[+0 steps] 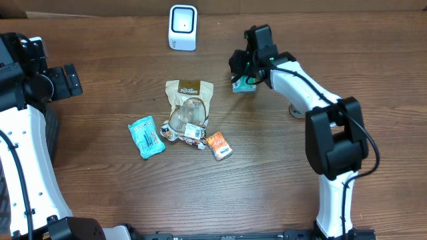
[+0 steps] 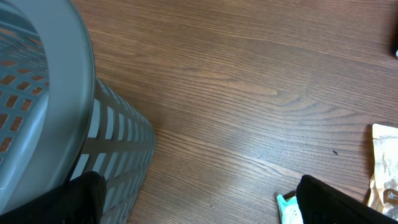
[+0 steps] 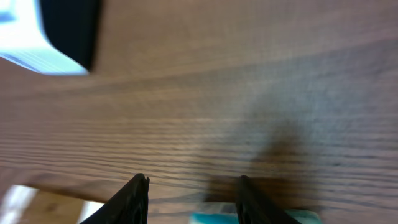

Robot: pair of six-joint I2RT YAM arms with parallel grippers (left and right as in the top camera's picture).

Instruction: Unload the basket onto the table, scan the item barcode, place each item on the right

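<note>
The wooden table [image 1: 267, 193] fills the scene. At its left edge stands a grey slotted laundry basket [image 2: 78, 81], seen in the left wrist view.

The left gripper [image 1: 67, 80] hangs near that basket with its jaws spread as wide as they go. It holds nothing and touches nothing.

The right gripper [image 1: 241, 75] reaches across the far side of the table, to the right of the white barcode scanner [image 1: 182, 27] and apart from it. Its jaws are partly closed. In the blurred right wrist view, the small teal item [image 3: 217, 218] sits between the two fingers [image 3: 134, 196], low in the frame, but is not yet gripped. From overhead, the same teal item [image 1: 244, 86] shows just under the gripper's tip.

In the middle of the table, well apart from both grippers, lies a brown stand-up pouch [image 1: 190, 97]. A teal snack packet [image 1: 147, 137] lies to its left, and an orange packet [image 1: 219, 145] to its lower right.
</note>
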